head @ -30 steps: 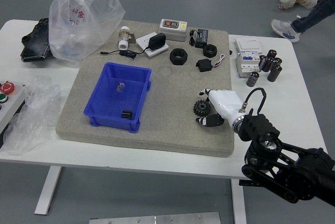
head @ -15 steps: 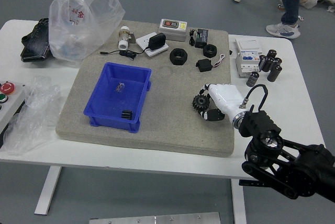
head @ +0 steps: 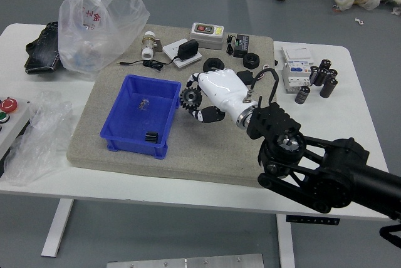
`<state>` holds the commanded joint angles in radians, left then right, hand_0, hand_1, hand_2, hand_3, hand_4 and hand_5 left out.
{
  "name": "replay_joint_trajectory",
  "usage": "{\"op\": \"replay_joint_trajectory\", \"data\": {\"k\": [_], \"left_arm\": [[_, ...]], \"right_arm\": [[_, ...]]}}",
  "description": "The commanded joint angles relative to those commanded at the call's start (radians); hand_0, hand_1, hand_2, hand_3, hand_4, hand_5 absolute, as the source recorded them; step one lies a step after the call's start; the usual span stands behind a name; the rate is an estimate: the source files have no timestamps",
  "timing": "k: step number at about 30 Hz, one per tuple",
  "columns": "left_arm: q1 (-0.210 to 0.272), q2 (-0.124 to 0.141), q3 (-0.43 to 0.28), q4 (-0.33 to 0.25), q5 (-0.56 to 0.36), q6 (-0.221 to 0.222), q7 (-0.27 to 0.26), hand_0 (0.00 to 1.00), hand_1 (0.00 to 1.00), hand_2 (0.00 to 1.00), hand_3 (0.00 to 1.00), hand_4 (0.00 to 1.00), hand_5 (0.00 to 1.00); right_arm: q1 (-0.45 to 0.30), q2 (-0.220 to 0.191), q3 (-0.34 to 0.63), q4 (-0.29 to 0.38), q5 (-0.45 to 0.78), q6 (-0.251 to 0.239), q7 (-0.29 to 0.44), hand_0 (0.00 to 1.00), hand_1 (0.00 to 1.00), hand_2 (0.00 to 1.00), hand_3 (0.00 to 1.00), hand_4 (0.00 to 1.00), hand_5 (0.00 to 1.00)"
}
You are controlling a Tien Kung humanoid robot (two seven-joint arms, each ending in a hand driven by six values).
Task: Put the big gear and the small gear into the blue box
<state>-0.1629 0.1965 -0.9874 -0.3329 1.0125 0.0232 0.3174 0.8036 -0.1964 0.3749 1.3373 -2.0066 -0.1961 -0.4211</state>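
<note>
My right hand (head: 227, 94) is partly closed, fingertips gripping a dark gear (head: 190, 97) just beside the blue box (head: 135, 146), so that one's not in yet. Further left of the hand, inside the box, there's a small metallic bit (head: 144, 104) and a black block (head: 151, 136); can't tell if either's the other gear, so half done at best, I'd say.
</note>
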Motion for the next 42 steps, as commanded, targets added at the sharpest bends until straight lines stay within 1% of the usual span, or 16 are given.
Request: {"op": "replay_joint_trajectory", "data": {"k": [2, 5, 6, 11, 12, 17, 18, 23, 24, 29, 30, 33, 37, 40, 41, 42], "left_arm": [[0.000, 0.001, -0.002, -0.001, 0.001, 0.001, 0.002, 0.605, 0.488, 0.514, 0.659, 0.693, 0.240], [0.001, 0.001, -0.008, -0.002, 0.005, 0.001, 0.008, 0.605, 0.488, 0.514, 0.659, 0.693, 0.240], [0.002, 0.001, -0.012, -0.003, 0.009, 0.000, 0.011, 0.605, 0.487, 0.512, 0.657, 0.693, 0.241], [0.002, -0.001, -0.015, -0.004, 0.011, 0.000, 0.015, 0.605, 0.487, 0.512, 0.657, 0.693, 0.241], [0.002, -0.001, -0.015, -0.004, 0.010, 0.001, 0.015, 0.605, 0.487, 0.513, 0.658, 0.693, 0.240], [0.000, 0.000, -0.017, -0.004, 0.012, 0.001, 0.015, 0.605, 0.487, 0.513, 0.658, 0.693, 0.240], [0.000, 0.000, -0.017, -0.004, 0.013, 0.001, 0.015, 0.605, 0.486, 0.512, 0.657, 0.693, 0.241], [0.000, 0.000, -0.017, -0.004, 0.013, 0.001, 0.015, 0.605, 0.486, 0.512, 0.657, 0.693, 0.241], [0.000, 0.000, -0.018, -0.005, 0.014, 0.001, 0.015, 0.605, 0.485, 0.513, 0.657, 0.692, 0.237], [-0.003, 0.003, -0.020, -0.005, 0.017, 0.000, 0.018, 0.605, 0.485, 0.513, 0.657, 0.692, 0.237], [-0.004, 0.005, -0.020, -0.005, 0.017, 0.000, 0.018, 0.605, 0.485, 0.512, 0.657, 0.692, 0.235], [-0.010, 0.011, -0.021, -0.005, 0.020, 0.000, 0.019, 0.605, 0.485, 0.512, 0.657, 0.692, 0.235], [-0.020, 0.017, -0.019, -0.003, 0.021, -0.001, 0.016, 0.605, 0.484, 0.512, 0.656, 0.691, 0.232], [-0.025, 0.019, -0.011, -0.002, 0.014, -0.001, 0.009, 0.605, 0.484, 0.512, 0.656, 0.691, 0.232], [-0.026, 0.019, -0.009, -0.001, 0.014, -0.002, 0.008, 0.605, 0.484, 0.512, 0.656, 0.689, 0.226], [-0.025, 0.020, -0.009, -0.001, 0.014, -0.003, 0.008, 0.605, 0.484, 0.512, 0.656, 0.689, 0.226]], "right_arm": [[0.025, 0.028, -0.029, -0.018, 0.000, -0.011, 0.014, 0.196, 0.249, 0.358, 0.383, 0.115, 0.002], [0.046, 0.053, -0.058, -0.043, 0.002, -0.036, 0.035, 0.196, 0.249, 0.358, 0.383, 0.115, 0.002], [0.052, 0.065, -0.071, -0.058, 0.007, -0.051, 0.046, 0.342, 0.431, 0.501, 0.390, 0.177, 0.002], [0.057, 0.087, -0.098, -0.089, 0.031, -0.078, 0.065, 0.342, 0.431, 0.501, 0.390, 0.177, 0.002], [0.060, 0.091, -0.105, -0.092, 0.039, -0.079, 0.067, 0.457, 0.594, 0.663, 0.523, 0.321, 0.002], [0.088, 0.114, -0.139, -0.096, 0.081, -0.048, 0.061, 0.457, 0.594, 0.663, 0.523, 0.321, 0.002], [0.094, 0.120, -0.146, -0.097, 0.086, -0.040, 0.057, 0.768, 0.867, 0.958, 0.935, 0.693, 0.240], [0.100, 0.131, -0.156, -0.106, 0.100, -0.018, 0.049, 0.768, 0.867, 0.958, 0.935, 0.693, 0.240], [0.100, 0.128, -0.154, -0.106, 0.108, -0.012, 0.052, 0.871, 0.983, 0.998, 0.998, 0.963, 0.435], [0.096, 0.098, -0.110, -0.107, 0.136, 0.010, 0.066, 0.871, 0.983, 0.998, 0.998, 0.963, 0.435], [0.094, 0.090, -0.093, -0.107, 0.137, 0.011, 0.068, 0.890, 0.996, 0.998, 0.998, 0.998, 0.504], [0.085, 0.072, -0.045, -0.104, 0.136, 0.006, 0.070, 0.890, 0.996, 0.998, 0.998, 0.998, 0.504], [0.050, 0.037, 0.027, -0.078, 0.155, -0.025, 0.080, 0.877, 0.984, 0.998, 0.998, 0.998, 0.511], [-0.007, -0.016, 0.099, -0.030, 0.204, -0.067, 0.113, 0.877, 0.984, 0.998, 0.998, 0.998, 0.511], [-0.031, -0.037, 0.129, -0.014, 0.229, -0.080, 0.129, 0.851, 0.978, 0.998, 0.998, 0.998, 0.552], [-0.047, -0.052, 0.149, -0.003, 0.247, -0.088, 0.142, 0.851, 0.978, 0.998, 0.998, 0.998, 0.552]]}}
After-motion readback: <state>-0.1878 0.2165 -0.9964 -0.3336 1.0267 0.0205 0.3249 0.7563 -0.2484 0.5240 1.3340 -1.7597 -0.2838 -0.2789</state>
